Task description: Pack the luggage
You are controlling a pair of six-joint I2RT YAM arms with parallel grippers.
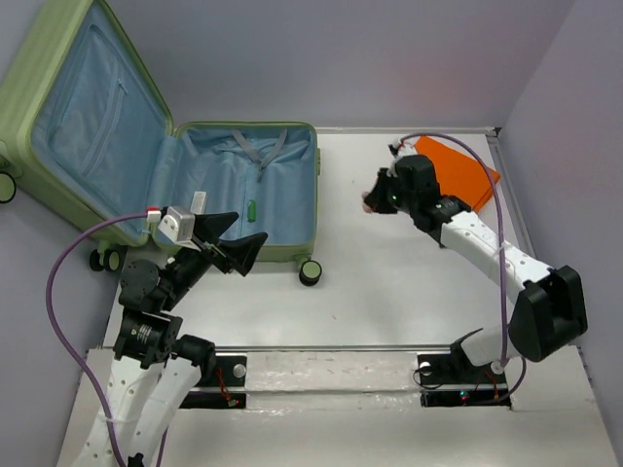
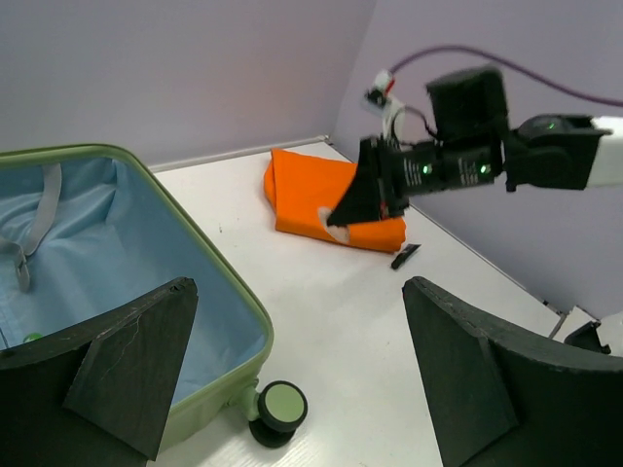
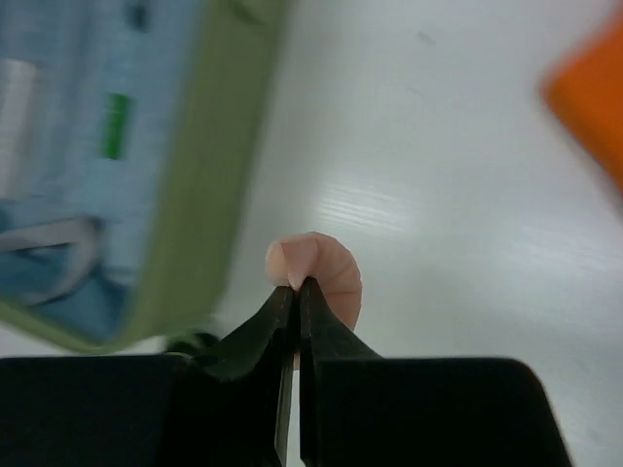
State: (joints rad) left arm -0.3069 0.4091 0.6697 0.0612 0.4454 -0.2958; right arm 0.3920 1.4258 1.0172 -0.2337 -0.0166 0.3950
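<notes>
Early on: light-green hard-shell suitcase [image 1: 315,195] open w/ little inside, right pincer [image 3: 297,287] clenched on small pink roll [image 3: 321,270], left pincer [image 2: 302,370] released, folded orange cloth [image 1: 458,170] unpacked.

No legible text, brand, number or sign in any of the three views. Small green tab [image 1: 251,208] on the blue lining of the luggage [image 1: 292,180]: too small from above and blurred from the right wrist, no letters to make out. White tag [image 2: 380,90] on the cable at the right wrist: likewise too small to read.
</notes>
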